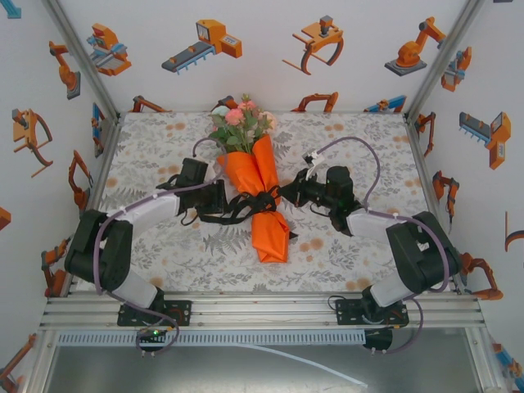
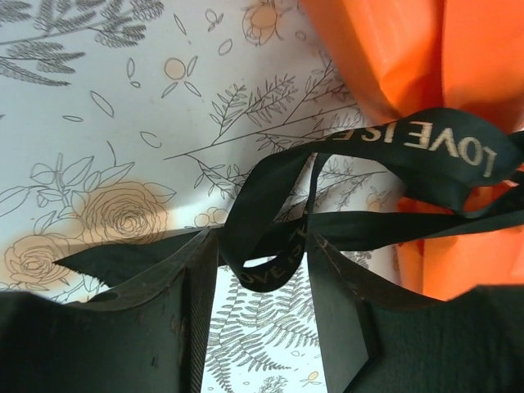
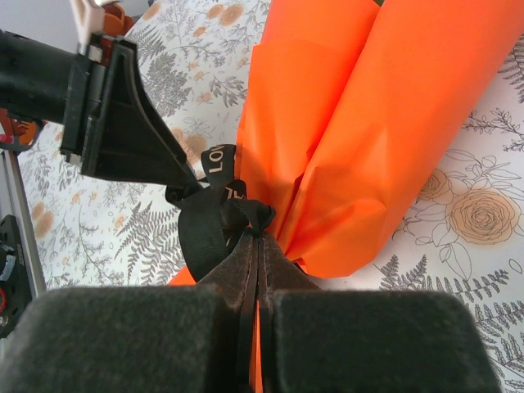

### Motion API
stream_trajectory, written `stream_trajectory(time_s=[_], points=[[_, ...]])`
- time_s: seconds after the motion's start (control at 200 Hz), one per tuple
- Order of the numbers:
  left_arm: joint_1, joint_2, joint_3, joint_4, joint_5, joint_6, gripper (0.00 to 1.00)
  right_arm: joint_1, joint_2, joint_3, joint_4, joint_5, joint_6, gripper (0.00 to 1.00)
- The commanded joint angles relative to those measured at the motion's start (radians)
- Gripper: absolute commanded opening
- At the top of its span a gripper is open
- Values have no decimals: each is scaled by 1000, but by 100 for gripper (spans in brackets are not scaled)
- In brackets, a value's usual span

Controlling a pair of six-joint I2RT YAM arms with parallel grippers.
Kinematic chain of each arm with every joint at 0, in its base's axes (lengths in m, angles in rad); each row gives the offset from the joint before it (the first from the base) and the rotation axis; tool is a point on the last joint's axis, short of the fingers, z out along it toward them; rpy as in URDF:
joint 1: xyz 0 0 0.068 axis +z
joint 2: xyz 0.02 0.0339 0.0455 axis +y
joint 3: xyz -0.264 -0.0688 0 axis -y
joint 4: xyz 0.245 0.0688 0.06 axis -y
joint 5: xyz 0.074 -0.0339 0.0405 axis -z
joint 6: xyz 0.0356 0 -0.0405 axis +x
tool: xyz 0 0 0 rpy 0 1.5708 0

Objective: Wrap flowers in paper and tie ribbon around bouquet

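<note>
White walls (image 1: 262, 82) printed with orange robot cartoons enclose one table under a grey floral tablecloth (image 1: 344, 246). Two arms reach in over it, the left arm (image 1: 131, 217) and the right arm (image 1: 393, 229), one on each side of the single bouquet (image 1: 264, 196), which lies flat at the cloth's middle with its wide end away from the arm bases. Its orange paper (image 1: 270, 233) forms one cone pinched at the waist. One bunch of flowers (image 1: 241, 119), pink and peach with green leaves, shows above the wide end. One black ribbon (image 1: 237, 209) with pale lettering circles the bouquet's waist, and its loops and tails spill onto the cloth left of the bouquet.

The left pincer (image 1: 223, 196) sits just left of the waist, its jaws partly apart. From its wrist a ribbon loop hangs in the gap and cloth shows through; no strand looks clamped. The right pincer (image 1: 285, 195) meets the waist from the right, jaws pressed together on the ribbon at the knot.
</note>
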Motion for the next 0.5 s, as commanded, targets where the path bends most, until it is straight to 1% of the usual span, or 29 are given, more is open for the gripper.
stream_trajectory(time_s=[0.0,0.1,0.15,0.195,0.275,0.39,0.496], points=[[-27,54,54,-67,-18,55,48,-2,11,24,32,-11,3,0],[-32,89,65,-55,22,46,47,-2,12,25,32,-14,3,0],[-37,96,69,-60,10,43,44,-2,13,26,32,-15,4,0],[-39,96,68,-66,-13,43,37,-2,11,25,32,-11,4,0],[-38,75,59,-73,-56,45,17,-3,6,23,32,10,5,0],[-19,15,50,-100,-106,55,0,-3,0,16,28,73,16,0],[6,-47,23,-111,-156,59,0,-4,-12,-2,23,164,29,0]])
